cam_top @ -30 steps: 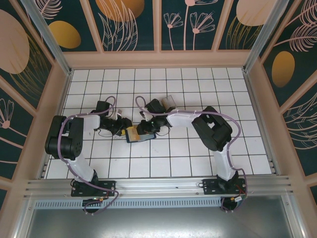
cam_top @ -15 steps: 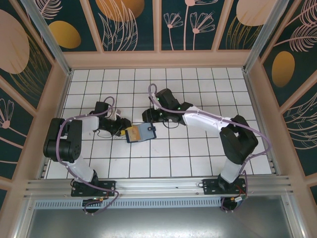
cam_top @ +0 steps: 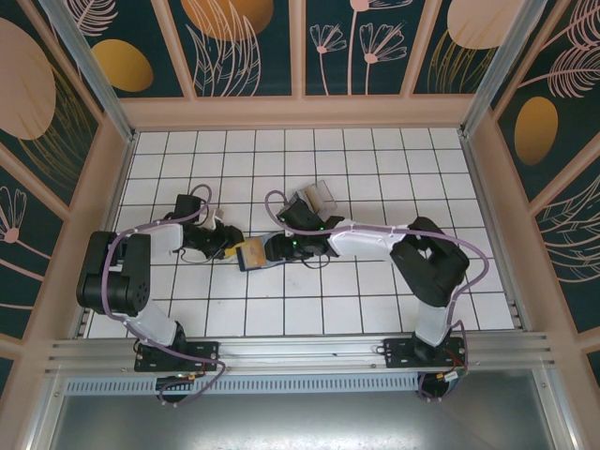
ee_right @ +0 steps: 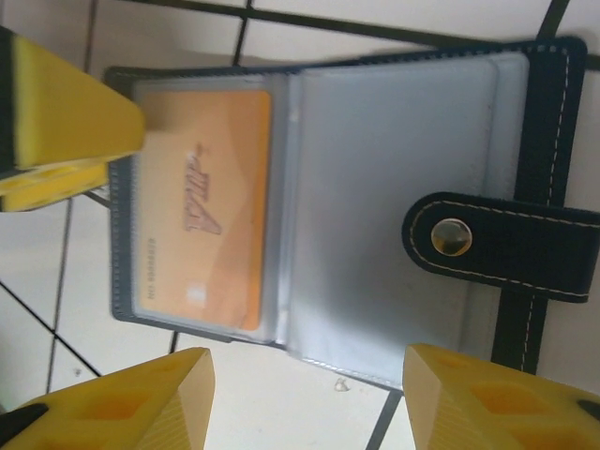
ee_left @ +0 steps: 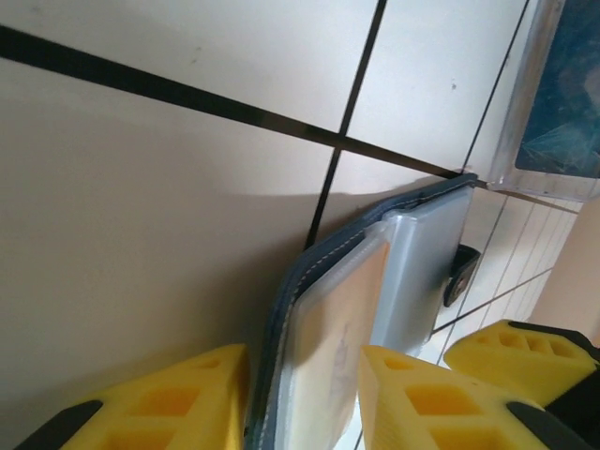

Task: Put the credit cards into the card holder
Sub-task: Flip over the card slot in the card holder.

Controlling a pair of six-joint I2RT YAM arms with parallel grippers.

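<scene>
On tiled table [cam_top: 375,291], card holder [ee_right: 394,187], floral walls [cam_top: 244,56]

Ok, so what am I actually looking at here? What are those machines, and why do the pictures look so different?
These are two robot arms bolted at the near edge of a tiled table. The wide picture comes from a camera above and behind them, with the left arm on the left and the right arm on the right. The two close-ups come from small cameras on the wrists, so each one sees its own yellow fingers. On the table is an opened dark card holder with an orange card in one pocket. A clear plastic rack sits further back. The left fingers are open at the holder's edge. The right fingers hang open above it, holding nothing.
</scene>
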